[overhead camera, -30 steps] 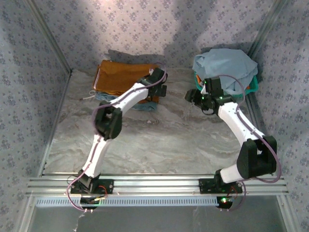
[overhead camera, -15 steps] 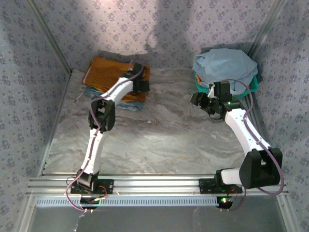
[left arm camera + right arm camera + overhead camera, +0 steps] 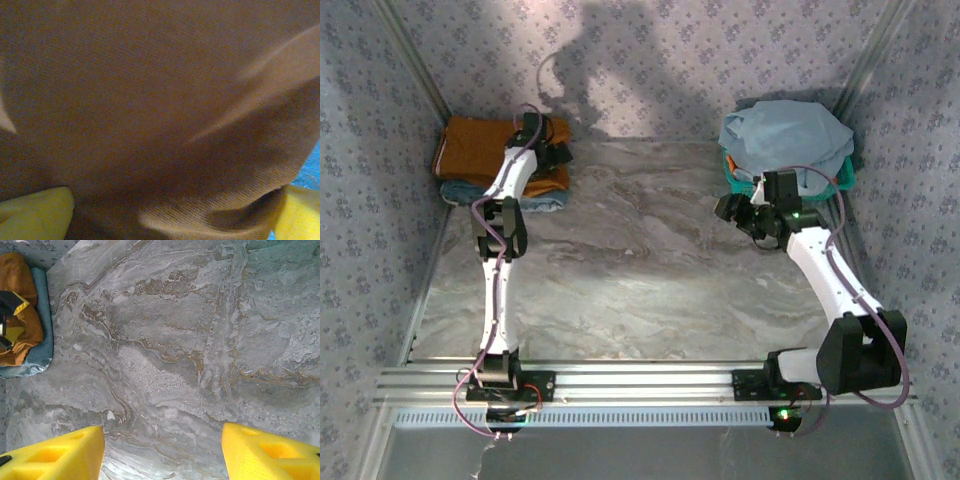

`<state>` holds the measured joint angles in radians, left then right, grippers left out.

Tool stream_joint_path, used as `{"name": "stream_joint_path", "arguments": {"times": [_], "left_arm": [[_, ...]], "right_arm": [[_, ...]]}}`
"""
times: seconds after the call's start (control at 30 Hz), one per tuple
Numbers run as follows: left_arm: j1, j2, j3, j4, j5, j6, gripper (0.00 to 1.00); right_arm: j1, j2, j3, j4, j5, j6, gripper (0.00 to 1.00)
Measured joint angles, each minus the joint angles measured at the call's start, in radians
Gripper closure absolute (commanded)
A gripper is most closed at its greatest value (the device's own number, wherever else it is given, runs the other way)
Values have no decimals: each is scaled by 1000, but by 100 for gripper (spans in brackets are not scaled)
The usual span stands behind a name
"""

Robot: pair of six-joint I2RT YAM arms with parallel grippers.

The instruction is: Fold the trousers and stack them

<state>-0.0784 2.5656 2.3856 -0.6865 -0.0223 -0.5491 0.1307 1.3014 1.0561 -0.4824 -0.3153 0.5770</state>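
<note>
Rust-orange brown cloth trousers [image 3: 470,150]: we see them folded into a flat bundle at the far left corner of the grey marbled table top [image 3: 650,280], close to the patterned wall.
Long axis: the bundle runs from left to right along the far wall. Which end is the waist, we cannot tell.
Under them: a folded teal-blue denim garment [image 3: 545,203], its edge showing at the near and right sides.
Left gripper [image 3: 552,155]: it sits on the right end of the bundle. In its wrist view we find the yellow fingers [image 3: 30,215] spread wide, with the trousers [image 3: 150,100] filling the space between them.
Right gripper [image 3: 725,205]: over bare table, well apart from the bundle, with its fingers [image 3: 55,455] spread and nothing between them.
Far right: a heap of pale light-blue cloth [image 3: 785,135] on a teal-green basket [image 3: 842,180].
</note>
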Motion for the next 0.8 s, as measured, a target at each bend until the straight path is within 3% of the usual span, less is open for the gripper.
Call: {"name": "stream_joint_path", "arguments": {"times": [0.2, 0.33, 0.6, 0.73, 0.77, 0.8], "left_arm": [[-2, 20, 48, -17, 47, 18, 0], [-10, -67, -101, 50, 62, 71, 0], [-93, -530, -593, 171, 105, 142, 0], [-174, -834, -785, 237, 53, 187, 0], [-201, -911, -840, 256, 15, 200, 1], [-241, -1003, -909, 283, -40, 218, 0]], "right_arm": [[1, -34, 0, -34, 16, -11, 35], [3, -66, 0, -61, 32, -20, 35], [3, -177, 0, -88, 56, -33, 34], [8, -266, 0, -92, 75, -43, 31], [13, -294, 0, -91, 87, -45, 11], [22, -326, 0, -86, 103, -46, 0]]}}
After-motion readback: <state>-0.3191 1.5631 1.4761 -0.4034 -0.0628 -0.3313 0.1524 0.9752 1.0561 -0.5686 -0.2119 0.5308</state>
